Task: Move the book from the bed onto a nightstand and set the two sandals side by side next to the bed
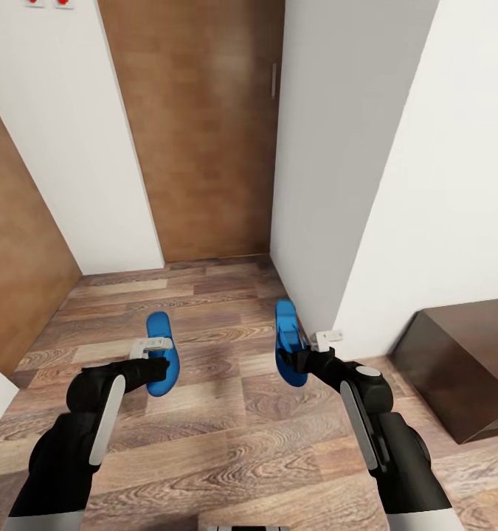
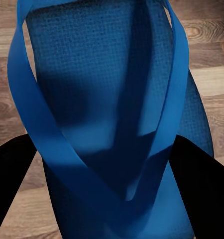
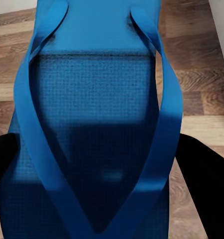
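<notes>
**Both sandals held, one in each gripper, above the plank floor**

The left sandal [image 1: 160,352], bright blue, sits at the tip of the left gripper [image 1: 151,359], its strapped side facing up and its length running away from the robot. In the left wrist view the sandal [image 2: 107,99] lies between the two black fingers [image 2: 12,169], which press against its edges near the point where the straps meet, so the gripper is pinching it.

The right sandal [image 1: 288,352] lies about as flat at the tip of the right gripper [image 1: 304,359]. In the right wrist view this sandal [image 3: 92,114] also lies between the black fingers [image 3: 204,174], which close in on its sides, gripping it.

The two sandals are well apart, with wood-plank floor [image 1: 226,413] between them. Ahead stand a white wall [image 1: 330,147] and a brown wooden door [image 1: 197,125]. A dark brown cabinet [image 1: 462,361] stands to the right.
</notes>
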